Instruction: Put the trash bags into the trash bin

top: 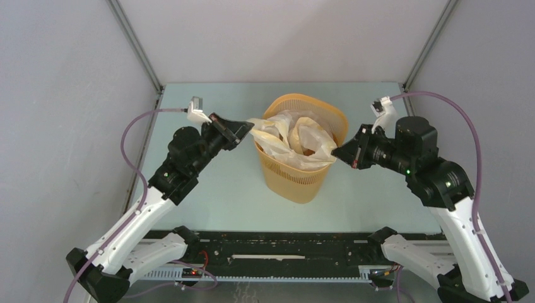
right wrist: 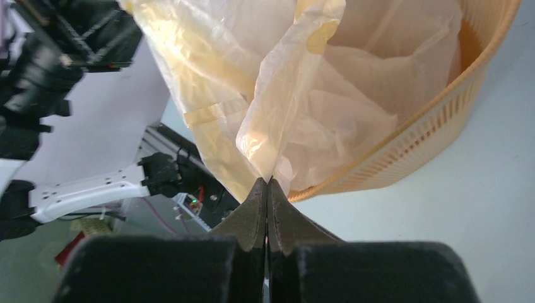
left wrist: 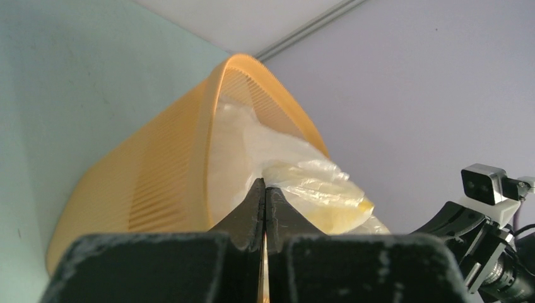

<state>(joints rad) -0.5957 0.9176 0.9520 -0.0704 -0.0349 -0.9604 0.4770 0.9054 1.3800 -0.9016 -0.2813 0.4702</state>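
**Desk:** What's on your screens, starting from the near edge?

**Me:** Both bases sit at my edge of the table [top: 214, 189]. My left arm [top: 183, 161] climbs up and inward from there, with the wrist angled toward the middle. My right arm [top: 435, 177] mirrors it from the other side, elbow raised and wrist turned left.

**Desk:** And the fingers?

**Me:** The left gripper [top: 250, 130] is pinched tight, tips meeting, with a fold of the trash bag [top: 296, 136] caught between them just off the bin's left rim. The right gripper [top: 336, 151] is fully closed too, nipping the bag's edge by the near right rim. So I have 2 grips on 1 bag.

**Desk:** Where's the bag itself?

**Me:** It's mostly inside the trash bin [top: 296, 183], crumpled. Its edge is draped over the near rim and stretched outward toward each gripper. I can see the pale yellow band along the folds.

**Desk:** And the bin?

**Me:** It's upright in the middle of the table, between the 2 grippers, and its far rim shows plain orange. Behind it is the grey back wall [top: 277, 38]
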